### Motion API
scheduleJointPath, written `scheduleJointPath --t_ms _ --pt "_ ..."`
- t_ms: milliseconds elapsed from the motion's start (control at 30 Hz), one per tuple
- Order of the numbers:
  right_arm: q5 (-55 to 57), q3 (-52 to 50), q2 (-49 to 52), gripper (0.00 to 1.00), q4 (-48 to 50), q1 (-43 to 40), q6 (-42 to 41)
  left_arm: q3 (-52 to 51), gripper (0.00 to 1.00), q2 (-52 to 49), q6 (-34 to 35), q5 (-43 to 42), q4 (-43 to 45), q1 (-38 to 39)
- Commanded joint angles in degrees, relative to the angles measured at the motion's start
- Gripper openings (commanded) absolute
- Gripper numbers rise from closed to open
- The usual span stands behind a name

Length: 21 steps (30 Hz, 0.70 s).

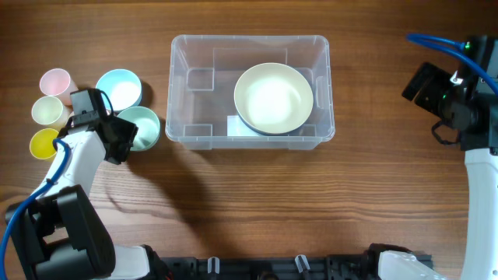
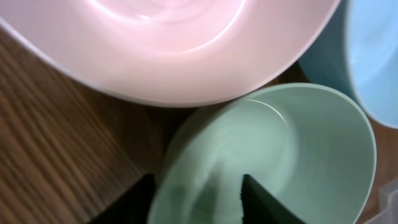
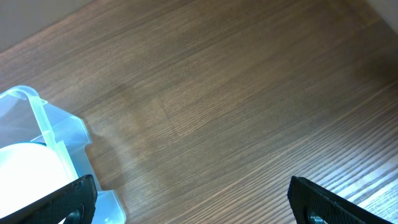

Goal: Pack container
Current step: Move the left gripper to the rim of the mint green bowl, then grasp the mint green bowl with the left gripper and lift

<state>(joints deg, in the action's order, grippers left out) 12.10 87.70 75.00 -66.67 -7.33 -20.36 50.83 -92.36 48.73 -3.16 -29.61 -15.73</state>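
The clear container (image 1: 250, 50) stands at the back middle and holds a cream bowl (image 1: 273, 97). Its corner and the bowl also show in the right wrist view, container (image 3: 43, 118), bowl (image 3: 25, 171). My left gripper (image 1: 74, 110) is among the cups at the left. In the left wrist view its fingers (image 2: 199, 202) are open and straddle the rim of a mint bowl (image 2: 280, 155), one finger outside and one inside. My right gripper (image 3: 193, 202) is open and empty over bare wood to the right of the container, also visible overhead (image 1: 424, 82).
A pink cup (image 1: 55, 80) (image 2: 174, 56), a pale green cup (image 1: 47, 111) and a yellow cup (image 1: 43, 144) stand at the far left. A blue bowl (image 1: 118, 88) (image 2: 379, 56) and the mint bowl (image 1: 144, 128) stand between them and the container.
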Motion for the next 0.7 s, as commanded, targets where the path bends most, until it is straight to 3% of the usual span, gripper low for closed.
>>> scheduleJointPath --t_ms 0,33,67,100,400,667 --pt "0.98 1.07 0.55 1.0 0.15 -0.15 -0.66 -0.26 0.28 -0.39 -0.52 -1.99 0.66 -0.26" --pt "0.98 1.07 0.55 0.99 0.17 -0.15 -0.68 -0.26 0.2 -0.39 -0.52 -1.99 0.5 -0.26" --pt "0.98 1.07 0.55 1.0 0.17 -0.15 -0.68 -0.26 0.05 -0.39 -0.52 -1.99 0.26 -0.26" --pt "0.98 1.07 0.55 1.0 0.15 -0.15 -0.68 -0.26 0.04 -0.39 -0.52 -1.99 -0.02 -0.26" --pt "0.98 1.07 0.55 1.0 0.15 -0.15 -0.68 -0.24 0.04 1.99 -0.52 -2.25 -2.99 -0.26" --pt "0.98 1.07 0.55 1.0 0.17 -0.15 -0.68 -0.24 0.04 15.87 -2.84 -3.37 -6.56 -0.22"
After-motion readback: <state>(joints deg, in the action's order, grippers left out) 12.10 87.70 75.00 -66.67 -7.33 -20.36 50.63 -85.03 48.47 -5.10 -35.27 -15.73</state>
